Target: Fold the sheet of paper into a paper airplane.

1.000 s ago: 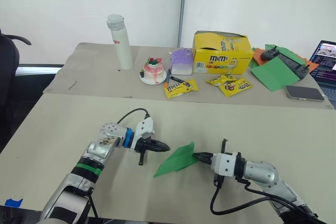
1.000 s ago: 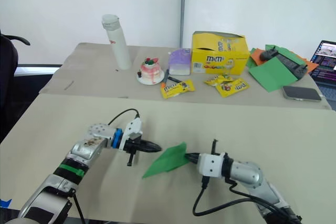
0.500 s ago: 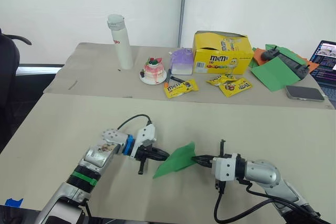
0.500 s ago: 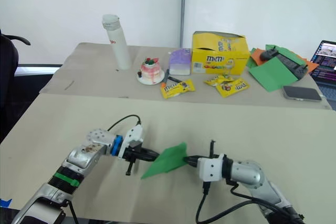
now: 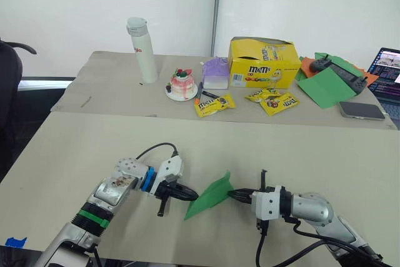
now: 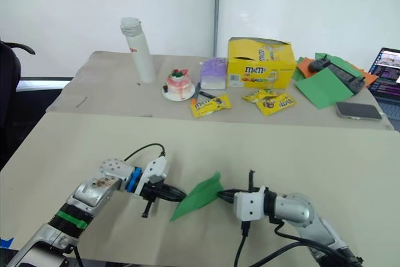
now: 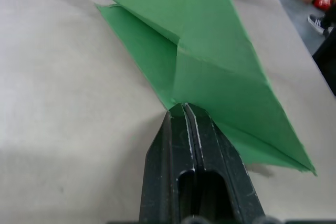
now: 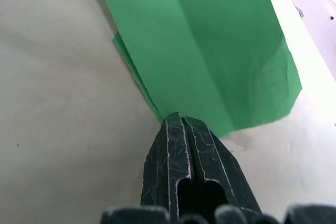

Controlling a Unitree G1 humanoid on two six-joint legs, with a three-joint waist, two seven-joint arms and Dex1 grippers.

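currently the paper airplane (image 5: 210, 195) sits on the near table (image 5: 75, 148) btwn both grippers, long axis running diagonally, tip toward us. we see left gripper (image 5: 192, 194) and right gripper (image 5: 234, 196) each clamped on opposite edges, equally near.

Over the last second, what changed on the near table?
The left gripper closed in from a clear gap until its tips met the paper airplane's left edge. The right gripper shifted slightly toward the near edge, keeping its place at the paper's right end; the paper went with it. Both sets of fingers look shut. The far-table clutter, including the yellow candy box, stayed put.
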